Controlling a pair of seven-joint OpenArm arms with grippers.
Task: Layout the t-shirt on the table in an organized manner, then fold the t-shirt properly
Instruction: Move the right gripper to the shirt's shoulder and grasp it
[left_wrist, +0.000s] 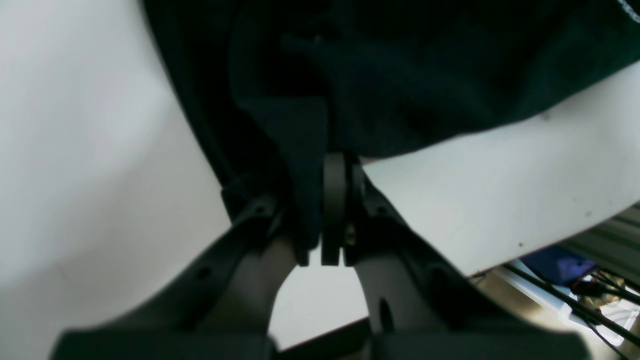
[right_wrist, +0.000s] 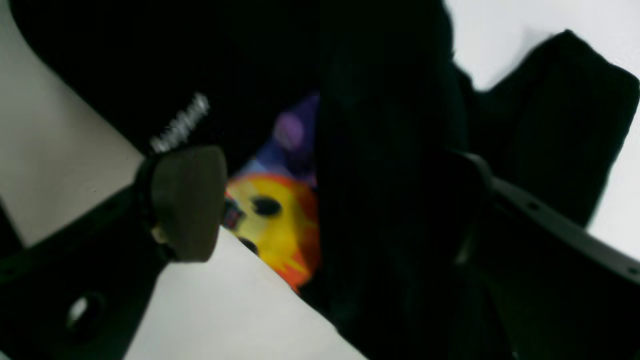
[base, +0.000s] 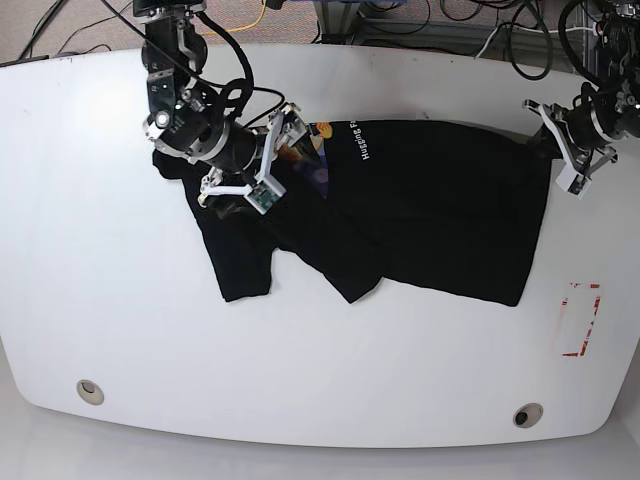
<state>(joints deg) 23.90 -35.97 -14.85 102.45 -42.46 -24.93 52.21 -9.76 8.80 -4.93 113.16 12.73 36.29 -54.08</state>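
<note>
Left wrist view: your left gripper (left_wrist: 332, 200) is clamped tight on an edge of the t-shirt (left_wrist: 400, 75); the black cloth runs straight ahead of the jaws and fans out to both sides, with bare table (left_wrist: 500, 190) beside and beneath it. So from this gripper the shirt lies forward, its bulk away from the wrist. Right wrist view: your right gripper (right_wrist: 320, 210) stands wide apart, one pad (right_wrist: 187, 202) to one side and the other finger mostly lost in dark cloth on the far side; a thick fold of t-shirt (right_wrist: 390, 150) sits between them, with the orange-yellow print (right_wrist: 275, 220) and white lettering (right_wrist: 180, 125) just ahead of the near pad. Nothing is pinched here yet, as far as you can tell. Base view: the t-shirt (base: 440, 210) stretches with its long axis from the left gripper (base: 570, 150) across to the right gripper (base: 262, 165). The half toward the left gripper lies fairly flat on the table (base: 320, 380); the half at the right gripper is bunched and doubled over. Judgement: the right arm is the nearer one to the crumpled part, and the next move likely turns on closing there and drawing away from the left gripper along that axis.
</note>
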